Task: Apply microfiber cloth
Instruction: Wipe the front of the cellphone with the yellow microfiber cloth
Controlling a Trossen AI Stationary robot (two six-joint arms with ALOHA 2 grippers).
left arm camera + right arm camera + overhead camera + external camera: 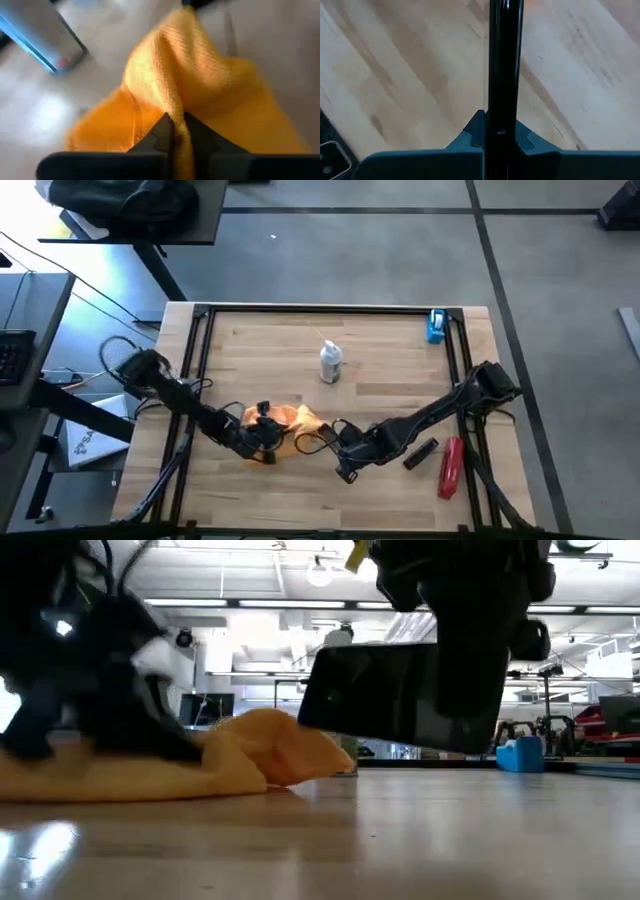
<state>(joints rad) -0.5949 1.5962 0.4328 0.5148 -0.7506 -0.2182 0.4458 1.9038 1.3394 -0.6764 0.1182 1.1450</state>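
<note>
Cloth (290, 420), orange, bunched near the table's (380, 500) middle, pinched in my closed left gripper (262, 430); phone (400, 695) clamped edge-on in my right gripper (345, 448), raised just beside it, long axis toward the cloth.

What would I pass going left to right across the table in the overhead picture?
Left gripper pinching the orange cloth → spray bottle → right gripper holding a black phone → red tool.
</note>
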